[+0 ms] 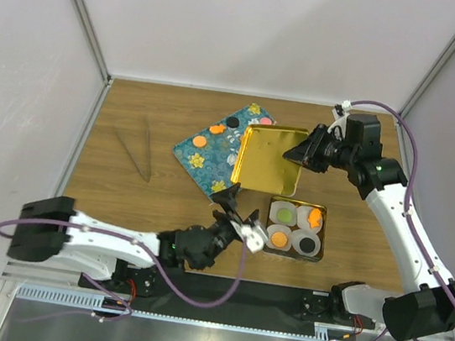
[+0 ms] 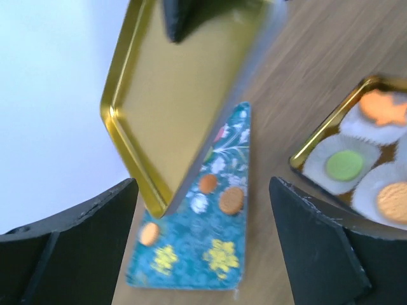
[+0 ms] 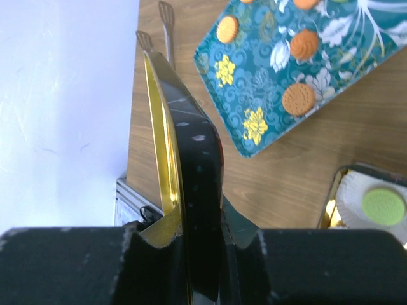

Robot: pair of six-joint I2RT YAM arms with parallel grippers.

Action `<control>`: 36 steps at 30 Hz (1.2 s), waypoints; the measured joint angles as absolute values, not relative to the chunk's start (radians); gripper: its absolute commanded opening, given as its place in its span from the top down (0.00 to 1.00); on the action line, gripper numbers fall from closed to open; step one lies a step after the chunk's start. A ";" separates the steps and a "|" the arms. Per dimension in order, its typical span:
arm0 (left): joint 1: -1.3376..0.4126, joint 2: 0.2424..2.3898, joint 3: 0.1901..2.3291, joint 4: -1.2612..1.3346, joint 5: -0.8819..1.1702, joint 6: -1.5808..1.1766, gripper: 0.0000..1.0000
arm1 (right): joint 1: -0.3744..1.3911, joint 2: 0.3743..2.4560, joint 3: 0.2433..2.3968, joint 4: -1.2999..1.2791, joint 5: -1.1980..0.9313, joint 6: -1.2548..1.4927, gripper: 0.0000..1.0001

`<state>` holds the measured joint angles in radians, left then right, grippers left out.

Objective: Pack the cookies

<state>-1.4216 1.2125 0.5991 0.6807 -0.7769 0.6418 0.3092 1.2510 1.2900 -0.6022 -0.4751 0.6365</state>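
Observation:
Several cookies lie on the teal floral tray [image 1: 203, 163]: orange ones [image 1: 200, 141], a black one [image 1: 232, 121] and a pink one [image 1: 266, 122]. More sit in white paper cups inside the gold tin [image 1: 320, 234]: a green cookie [image 1: 286, 216], orange ones [image 1: 280, 239] and a black one [image 1: 308, 245]. My left gripper [image 1: 235, 210] hangs open between tray and tin with nothing in it; in its wrist view, my left gripper [image 2: 202, 210] frames orange cookies [image 2: 231, 199] on the tray. My right gripper [image 3: 197, 235] is shut on the edge of the gold lid [image 3: 191, 165], held tilted over the tray's right end [image 1: 270, 158].
Metal tongs [image 1: 141, 148] lie on the wooden table at the left. The tin [image 2: 302, 159] is close to the right of my left fingers. The lid [image 2: 178, 95] leans over the tray's right side. White walls enclose the table's back and sides.

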 measured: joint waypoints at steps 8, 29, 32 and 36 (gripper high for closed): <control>-1.440 1.488 0.550 1.172 -0.786 1.185 0.07 | 0.310 1.252 1.290 -0.635 -0.459 0.640 1.00; -1.320 1.561 0.670 1.262 -0.642 1.251 0.18 | 0.309 1.250 1.290 -0.632 -0.456 0.673 1.00; -1.315 1.595 0.703 1.264 -0.623 1.277 0.21 | 0.310 1.250 1.290 -0.640 -0.458 0.673 1.00; -1.308 1.602 0.715 1.264 -0.609 1.291 0.27 | 0.311 1.249 1.290 -0.642 -0.462 0.677 1.00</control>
<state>-1.3083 1.6016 0.7151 1.2644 -0.6094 1.2911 0.3107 1.2491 1.2900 -0.6418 -0.4618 0.6769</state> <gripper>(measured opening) 0.755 0.205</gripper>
